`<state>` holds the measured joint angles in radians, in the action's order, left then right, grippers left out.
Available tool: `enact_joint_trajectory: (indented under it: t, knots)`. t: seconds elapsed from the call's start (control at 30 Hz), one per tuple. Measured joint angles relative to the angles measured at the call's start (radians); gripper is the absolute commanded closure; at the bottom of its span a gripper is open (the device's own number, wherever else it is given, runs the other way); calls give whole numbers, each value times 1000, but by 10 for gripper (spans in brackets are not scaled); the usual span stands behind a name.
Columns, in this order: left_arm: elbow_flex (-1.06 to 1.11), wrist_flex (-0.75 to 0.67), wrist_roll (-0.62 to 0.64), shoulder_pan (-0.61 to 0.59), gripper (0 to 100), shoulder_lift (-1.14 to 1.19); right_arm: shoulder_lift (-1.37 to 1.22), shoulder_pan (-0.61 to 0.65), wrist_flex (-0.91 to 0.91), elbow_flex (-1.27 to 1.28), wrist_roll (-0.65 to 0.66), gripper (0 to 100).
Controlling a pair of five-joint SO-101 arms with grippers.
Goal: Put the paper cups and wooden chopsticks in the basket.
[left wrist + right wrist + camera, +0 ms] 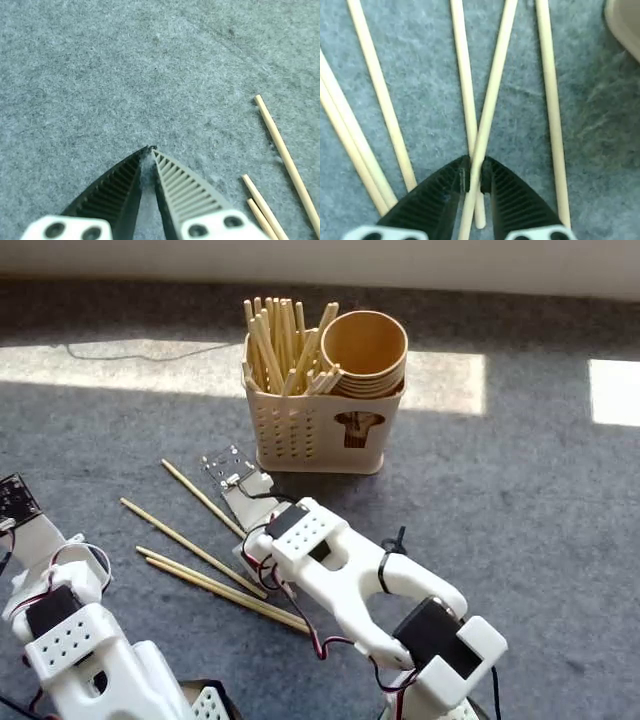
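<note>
A slim wooden chopstick (492,95) was pinched between the right jaws just in front of the cream perforated basket (320,430), its long axis running out past their tips across another stick (465,90). Loose chopsticks (200,550) lay slanted on the grey felt tabletop (520,510). Nested paper cups (365,350) stood in the basket. The left jaws were closed and empty, well away from the basket.

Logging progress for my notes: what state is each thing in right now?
Basket: upright.
Paper cups: nested, inside the basket.
Sorted chopsticks: standing in the basket.
Loose chopsticks: lying flat on the carpet.
Right gripper: shut on a chopstick.
Left gripper: shut, empty.
</note>
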<state>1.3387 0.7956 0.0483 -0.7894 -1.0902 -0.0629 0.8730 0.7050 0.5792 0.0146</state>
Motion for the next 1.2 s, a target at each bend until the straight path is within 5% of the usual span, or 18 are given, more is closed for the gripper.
enact_joint_trajectory:
  t: [0.33, 1.2]
  knots:
    - [0, 0, 0, 0, 995, 0, 86, 2, 2, 20, 3, 993]
    - [0, 0, 0, 5, 995, 0, 1132, 0, -29, 681, 3, 991]
